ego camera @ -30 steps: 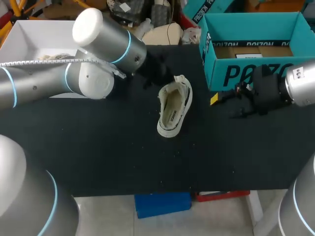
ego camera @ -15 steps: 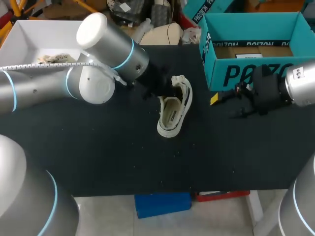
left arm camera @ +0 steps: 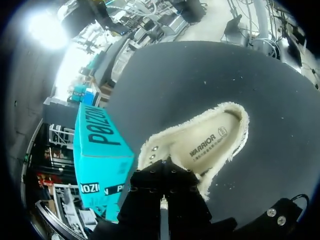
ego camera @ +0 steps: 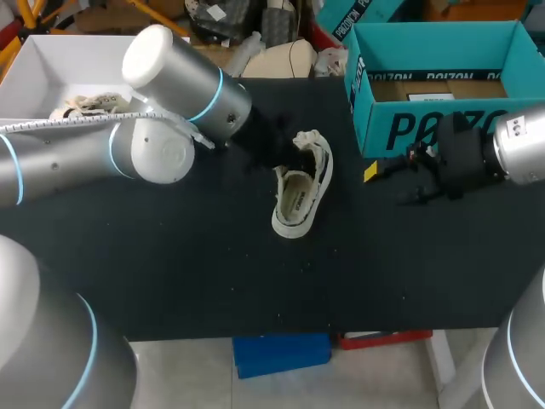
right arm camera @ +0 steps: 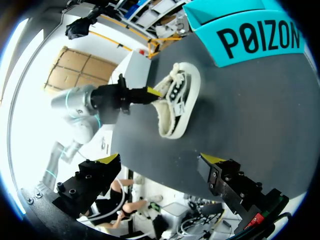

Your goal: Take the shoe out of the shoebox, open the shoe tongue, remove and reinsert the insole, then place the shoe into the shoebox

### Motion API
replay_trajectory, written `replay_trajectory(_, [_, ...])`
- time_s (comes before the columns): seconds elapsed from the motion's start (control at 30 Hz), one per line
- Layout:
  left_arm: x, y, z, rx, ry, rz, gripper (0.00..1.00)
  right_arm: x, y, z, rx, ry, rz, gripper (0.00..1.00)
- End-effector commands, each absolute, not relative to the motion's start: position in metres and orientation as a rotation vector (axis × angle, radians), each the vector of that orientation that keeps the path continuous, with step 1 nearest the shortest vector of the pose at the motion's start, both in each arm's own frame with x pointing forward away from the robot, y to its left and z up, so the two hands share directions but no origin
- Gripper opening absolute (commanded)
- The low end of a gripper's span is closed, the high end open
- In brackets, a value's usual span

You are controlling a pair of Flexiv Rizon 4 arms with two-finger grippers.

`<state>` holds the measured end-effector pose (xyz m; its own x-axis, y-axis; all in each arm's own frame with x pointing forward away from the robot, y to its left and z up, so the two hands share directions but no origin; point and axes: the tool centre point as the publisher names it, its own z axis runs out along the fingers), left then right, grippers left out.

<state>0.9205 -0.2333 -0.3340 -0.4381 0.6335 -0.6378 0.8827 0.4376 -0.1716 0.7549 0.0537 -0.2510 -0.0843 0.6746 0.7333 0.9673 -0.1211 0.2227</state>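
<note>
**Operator:** Where is the shoe (ego camera: 300, 192), and what is the gripper status?

**Technician:** The shoe lies on the table (ego camera: 170, 256), outside the shoebox (ego camera: 443, 128) and near it without touching. The left gripper (right arm camera: 151, 92) sits at the laced end. Its fingers are drawn close together at the tongue (ego camera: 306, 139), and they appear to be clamped on it. The right gripper (right arm camera: 161, 159) stands apart from the shoe with its jaws released and nothing between them.

**Operator:** What is the main failure risk?

**Technician:** Nothing holds the shoe down. If the left arm pulls on the tongue, the whole shoe is likely to lift or slide instead of opening. A sideways pull could roll it onto its side or push it against the shoebox wall.

**Operator:** Are there secondary risks?

**Technician:** Yes, three:
- **Slipping:** The tongue is soft and thin. A shallow pinch may slip off, and the tongue would then fall back over the opening.
- **Laces:** The pinch may have taken in lace along with the tongue, which would tighten the throat rather than widen it.
- **Insole access:** The insole (left arm camera: 210, 142) lies flat inside, and a narrow throat leaves little room to reach it.

**Operator:** What is the recommended precaution?

**Technician:** Brace the heel with the right gripper before applying any pull.
</note>
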Motion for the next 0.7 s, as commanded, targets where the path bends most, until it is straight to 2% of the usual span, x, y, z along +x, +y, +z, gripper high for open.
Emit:
replay_trajectory(0.03, [0.917,-0.215,-0.310,1.374,2.117,-0.707,0.15,0.755,0.054,-0.251,-1.818,-1.777,-1.048,1.00])
replay_trajectory(0.07, [0.917,-0.213,-0.306,1.403,2.094,-0.695,0.20,0.755,0.054,-0.251,-1.818,-1.777,-1.048,1.00])
replay_trajectory(0.2, [0.921,-0.206,-0.295,1.526,1.992,-0.646,0.19,0.755,0.054,-0.251,-1.818,-1.777,-1.048,1.00])
replay_trajectory(0.27, [0.918,-0.205,-0.290,1.509,1.977,-0.680,0.26,0.755,0.054,-0.251,-1.818,-1.777,-1.048,1.00])
replay_trajectory(0.33, [0.916,-0.202,-0.287,1.548,1.970,-0.715,0.28,0.755,0.054,-0.251,-1.818,-1.777,-1.048,1.00])
replay_trajectory(0.4, [0.913,-0.199,-0.286,1.608,1.953,-0.711,0.42,0.755,0.054,-0.251,-1.818,-1.777,-1.048,1.00])
replay_trajectory(0.5, [0.909,-0.196,-0.278,1.666,1.907,-0.736,0.49,0.755,0.054,-0.251,-1.818,-1.777,-1.048,1.00])
replay_trajectory(0.53, [0.910,-0.194,-0.275,1.653,1.893,-0.757,0.95,0.755,0.054,-0.251,-1.818,-1.777,-1.048,1.00])
replay_trajectory(0.57, [0.910,-0.194,-0.273,1.635,1.893,-0.775,1.00,0.755,0.054,-0.251,-1.818,-1.777,-1.048,1.00])
replay_trajectory(0.7, [0.910,-0.187,-0.268,1.617,1.919,-0.770,1.00,0.755,0.054,-0.251,-1.818,-1.777,-1.048,1.00])
